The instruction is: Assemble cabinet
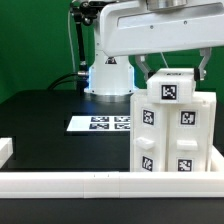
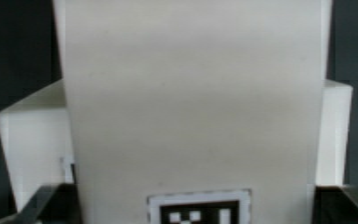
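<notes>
Black matte table (image 1: 40, 135): carries thin flat white marker board (image 1: 100, 123) near centre; tall white boxy plastic cabinet (image 1: 175, 130) at exterior view's right; long low white border rail (image 1: 90, 183) along near edge.

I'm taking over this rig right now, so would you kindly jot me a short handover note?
Pincer: above the cabinet, fingers at its top piece; whether it is gripping cannot be told.
Cabinet: standing at the exterior view's right, against the white border rail. The wrist view shows mostly a white panel with a black-and-white marker.
Marker board: flat on the table, untouched.
Done: parts appear stacked together.
Left: confirm the top piece is seated, then release.
</notes>
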Controlling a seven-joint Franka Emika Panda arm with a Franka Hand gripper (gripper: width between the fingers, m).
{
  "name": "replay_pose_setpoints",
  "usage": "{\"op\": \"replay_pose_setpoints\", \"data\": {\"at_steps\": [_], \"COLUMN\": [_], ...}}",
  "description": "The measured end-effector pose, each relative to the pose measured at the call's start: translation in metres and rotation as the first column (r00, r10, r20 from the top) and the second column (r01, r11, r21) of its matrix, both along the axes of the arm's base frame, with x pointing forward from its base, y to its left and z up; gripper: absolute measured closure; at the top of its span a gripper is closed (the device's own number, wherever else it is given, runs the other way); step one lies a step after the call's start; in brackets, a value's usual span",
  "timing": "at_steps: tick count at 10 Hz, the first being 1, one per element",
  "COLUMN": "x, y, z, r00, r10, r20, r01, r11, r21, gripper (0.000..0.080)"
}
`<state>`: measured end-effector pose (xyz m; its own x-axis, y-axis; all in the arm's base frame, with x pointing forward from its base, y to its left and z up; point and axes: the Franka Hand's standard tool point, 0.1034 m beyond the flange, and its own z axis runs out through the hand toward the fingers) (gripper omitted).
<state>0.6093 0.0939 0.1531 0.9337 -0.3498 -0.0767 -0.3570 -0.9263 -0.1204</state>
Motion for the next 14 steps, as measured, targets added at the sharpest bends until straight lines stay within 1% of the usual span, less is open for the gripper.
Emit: {"op": "replay_pose_setpoints", "data": {"at_steps": [1,2,3,4,6,8,9,10,11,12,13,14], "x": [-0.002,-0.001,0.002,0.006,0.007,0.008,0.01,0.012,0.014,0.017,0.017,0.018], "y": [0.002,0.003,0.006,0.006,0.007,0.006,0.006,0.007,0.008,0.009,0.009,0.008], "z": [-0.002,-0.001,0.0,-0.001,-0.001,-0.001,0.0,0.0,0.0,0.0,0.0,0.001], "r00": [0.981,0.936,0.868,0.811,0.75,0.66,0.572,0.43,0.327,0.243,0.208,0.15], "r10": [-0.19,-0.347,-0.493,-0.583,-0.658,-0.746,-0.812,-0.891,-0.932,-0.957,-0.965,-0.974], "r20": [-0.033,-0.049,-0.056,-0.051,-0.067,-0.083,-0.119,-0.146,-0.154,-0.158,-0.16,-0.169], "r01": [0.19,0.347,0.493,0.585,0.661,0.75,0.819,0.902,0.945,0.97,0.978,0.989], "r11": [0.982,0.938,0.87,0.811,0.75,0.662,0.572,0.43,0.326,0.24,0.204,0.147], "r21": [-0.008,-0.015,-0.005,0.027,0.021,0.015,0.033,0.036,0.034,0.039,0.041,0.032], "gripper": [0.0246,0.0246,0.0246,0.0246,0.0246,0.0246,0.0246,0.0246,0.0246,0.0246,0.0246,0.0246]}}
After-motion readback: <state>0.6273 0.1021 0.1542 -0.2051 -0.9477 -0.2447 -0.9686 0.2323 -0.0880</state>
